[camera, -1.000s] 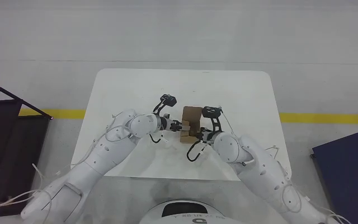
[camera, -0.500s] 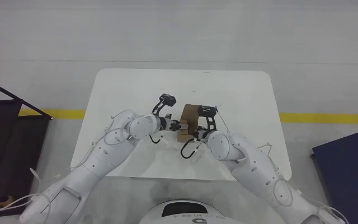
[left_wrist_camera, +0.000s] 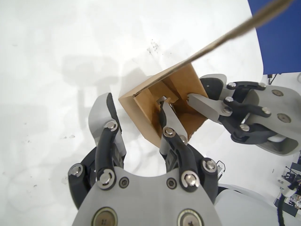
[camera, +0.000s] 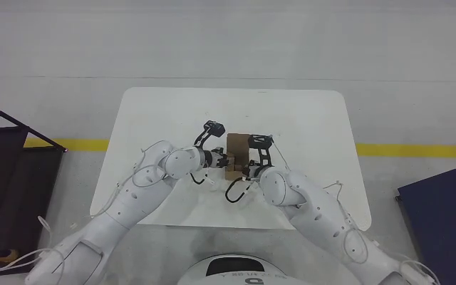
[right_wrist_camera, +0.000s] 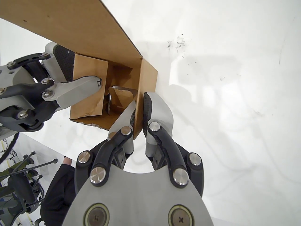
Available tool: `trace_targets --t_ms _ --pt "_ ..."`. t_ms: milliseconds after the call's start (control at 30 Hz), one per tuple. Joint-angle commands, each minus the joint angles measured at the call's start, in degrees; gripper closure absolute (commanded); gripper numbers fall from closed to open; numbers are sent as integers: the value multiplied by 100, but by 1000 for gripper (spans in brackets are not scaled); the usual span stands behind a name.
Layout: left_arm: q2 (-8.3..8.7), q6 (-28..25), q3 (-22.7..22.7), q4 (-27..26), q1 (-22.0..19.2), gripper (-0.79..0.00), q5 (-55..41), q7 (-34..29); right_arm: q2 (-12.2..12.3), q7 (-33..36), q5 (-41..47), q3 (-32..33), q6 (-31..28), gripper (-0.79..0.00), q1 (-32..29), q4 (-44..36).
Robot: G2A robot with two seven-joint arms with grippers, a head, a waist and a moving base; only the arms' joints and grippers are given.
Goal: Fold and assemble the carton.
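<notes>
Jaws first: your right gripper [right_wrist_camera: 140, 99] is pinched nearly closed on one side wall of the carton [camera: 239, 148], one finger inside, one outside. Your left gripper [left_wrist_camera: 136, 100] straddles the opposite wall with its jaws wide and, by my read, not clamped. Its inner fingertip sits at a small inner flap [left_wrist_camera: 172, 96]. Carton is at the middle of the table [camera: 299, 114], well off every edge. Progress, my call: body squared up, walls standing. Left to do: press the inner flaps down and close the big top flap [right_wrist_camera: 58, 8], which stands open.
</notes>
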Motion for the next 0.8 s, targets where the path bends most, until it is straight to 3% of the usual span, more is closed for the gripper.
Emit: trace_targets --t_ms 0,133,533,767 --pt "-7 -9 4 3 -3 -289 2 1 -15 -15 -15 -2 27 -135 5 7" --pt "-22 -25 11 9 -4 -246 14 9 -55 -149 61 21 33 -308 -18 -27" --pt "-49 -52 -4 -2 7 0 87 5 -115 -568 344 225 -160 -262 -247 -75" --pt "-60 -80 -24 -19 24 0 110 -5 -126 -684 382 332 -249 -256 -374 -165"
